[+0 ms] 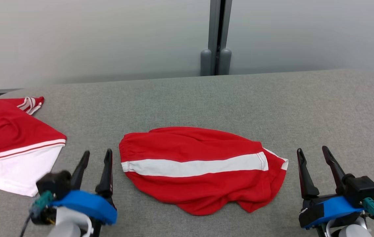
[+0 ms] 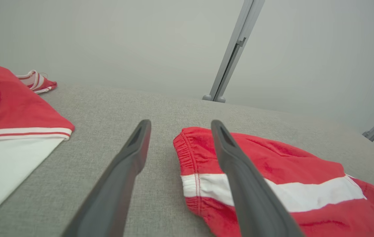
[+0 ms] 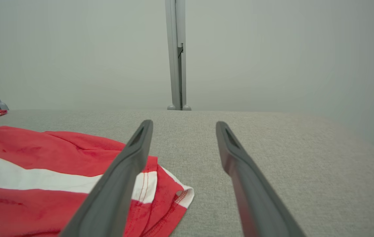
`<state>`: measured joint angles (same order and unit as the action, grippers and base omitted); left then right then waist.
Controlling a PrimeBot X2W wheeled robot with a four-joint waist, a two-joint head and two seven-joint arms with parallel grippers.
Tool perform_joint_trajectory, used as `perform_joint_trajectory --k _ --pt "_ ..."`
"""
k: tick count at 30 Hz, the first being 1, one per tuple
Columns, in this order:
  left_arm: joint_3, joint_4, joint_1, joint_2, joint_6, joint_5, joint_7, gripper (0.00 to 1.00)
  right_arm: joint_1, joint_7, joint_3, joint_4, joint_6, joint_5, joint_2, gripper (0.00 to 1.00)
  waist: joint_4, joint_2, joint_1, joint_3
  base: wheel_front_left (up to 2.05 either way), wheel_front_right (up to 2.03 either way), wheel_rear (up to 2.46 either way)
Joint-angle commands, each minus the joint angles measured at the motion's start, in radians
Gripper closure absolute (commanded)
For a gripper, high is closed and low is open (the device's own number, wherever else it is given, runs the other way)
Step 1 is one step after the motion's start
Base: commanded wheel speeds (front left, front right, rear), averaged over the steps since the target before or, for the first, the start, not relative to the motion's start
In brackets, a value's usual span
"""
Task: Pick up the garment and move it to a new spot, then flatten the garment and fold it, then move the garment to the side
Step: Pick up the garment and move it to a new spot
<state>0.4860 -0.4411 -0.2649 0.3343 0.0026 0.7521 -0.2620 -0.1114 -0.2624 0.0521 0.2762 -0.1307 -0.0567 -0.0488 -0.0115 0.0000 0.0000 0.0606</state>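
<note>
**Shorts lying between two open grippers**

We are looking at the red shorts (image 1: 203, 169), white-striped, lying at the middle of the grey table (image 1: 239, 95). We are holding the left gripper (image 1: 97, 153) and the right gripper (image 1: 311, 149) just beside either end, jaws spread wide, gripping nothing. A red-and-white shirt (image 1: 19, 144) is lying far left.

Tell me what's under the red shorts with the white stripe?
The red shorts lie on the grey cloth-covered surface, which shows all around them. Anything else beneath is hidden by the shorts and cannot be seen.
</note>
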Motion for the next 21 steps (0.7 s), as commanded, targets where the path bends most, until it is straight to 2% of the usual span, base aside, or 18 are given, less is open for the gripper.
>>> perform_joint_trajectory --k 1,10,21 --pt "-0.015 0.02 0.046 -0.01 0.012 -0.022 -0.004 0.0 0.013 -0.004 0.0 0.003 0.0 -0.004 -0.003 0.0 0.003 0.0 0.0 -0.006 0.0 0.0 0.0" --pt "-0.129 0.144 0.225 -0.058 0.057 -0.119 -0.004 0.0 0.061 -0.004 -0.023 0.029 0.0 -0.026 -0.003 0.0 0.02 0.0 0.0 -0.045 0.0 0.0 0.0" --pt "-0.227 0.231 0.359 -0.121 0.063 -0.203 -0.004 0.0 0.081 -0.004 -0.055 0.046 0.0 -0.057 -0.003 0.0 0.015 0.0 0.0 -0.058 0.0 0.0 0.0"
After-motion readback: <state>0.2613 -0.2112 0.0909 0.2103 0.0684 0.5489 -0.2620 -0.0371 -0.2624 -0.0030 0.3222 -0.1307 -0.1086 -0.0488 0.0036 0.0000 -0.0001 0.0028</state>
